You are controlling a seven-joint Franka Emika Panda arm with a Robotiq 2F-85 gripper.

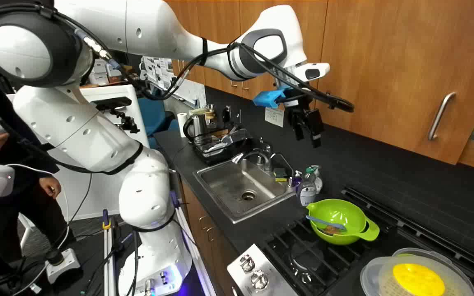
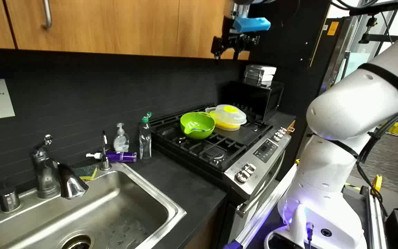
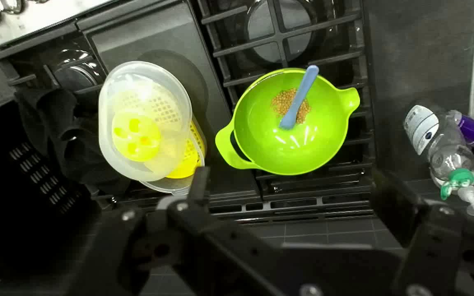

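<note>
My gripper (image 1: 307, 136) is open with nothing between its fingers, high above the counter and stove. It also shows in an exterior view (image 2: 226, 55) and in the wrist view (image 3: 292, 189). Below it, a green bowl (image 3: 323, 131) with a spout and a loop handle stands on the stove grate; it shows in both exterior views (image 1: 346, 211) (image 2: 197, 126). Small brown pellets (image 3: 283, 100) lie in the bowl. A blue-grey spoon (image 3: 300, 98) leans inside it, its handle over the rim. Beside the bowl is a yellow container with a clear lid (image 3: 138, 135) (image 2: 230, 116).
A steel sink (image 1: 216, 191) with a faucet (image 2: 45, 173) is beside the stove (image 2: 212, 152). A green-capped bottle (image 2: 145, 138), a pump bottle (image 2: 121, 140) and a purple bottle (image 2: 121, 157) are between them. Wooden cabinets (image 1: 385, 74) hang close behind the gripper. A dish rack (image 1: 220, 144) stands beyond the sink.
</note>
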